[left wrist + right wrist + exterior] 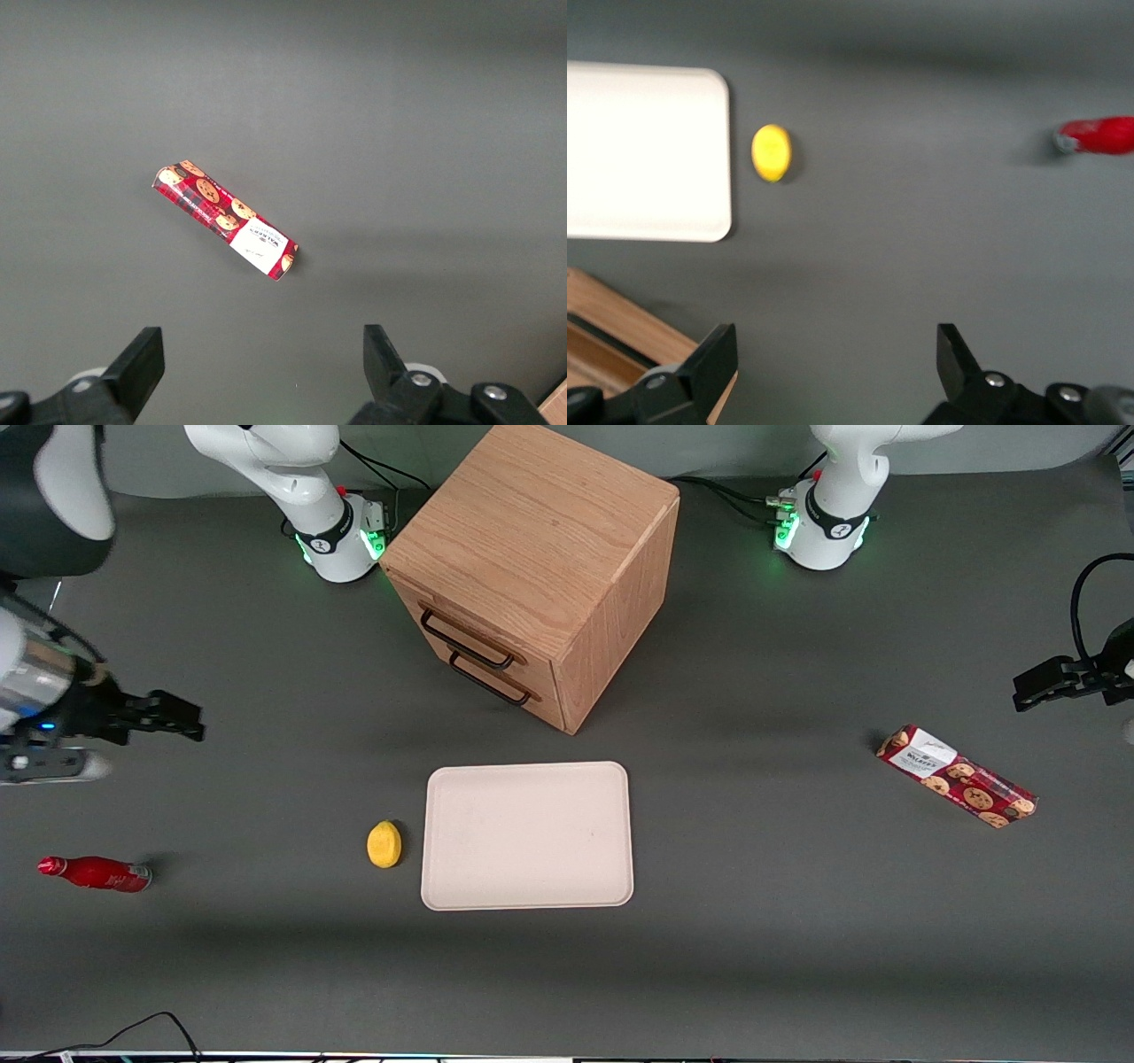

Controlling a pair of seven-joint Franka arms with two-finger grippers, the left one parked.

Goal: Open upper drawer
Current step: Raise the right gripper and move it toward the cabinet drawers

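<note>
The light oak cabinet (540, 558) stands at the back middle of the table. Its upper drawer (474, 633) is shut, with a dark thin bar handle (467, 640); the bottom drawer (505, 682) sits under it, also shut. My right gripper (182, 720) hangs above the table toward the working arm's end, well apart from the cabinet and well above the height of its drawers. Its fingers are wide open with nothing between them (833, 354). A corner of the cabinet (620, 332) shows in the right wrist view.
A cream tray (528, 835) lies nearer the front camera than the cabinet, with a yellow lemon (384, 843) beside it. A red bottle (96, 872) lies toward the working arm's end. A red cookie box (957, 776) lies toward the parked arm's end.
</note>
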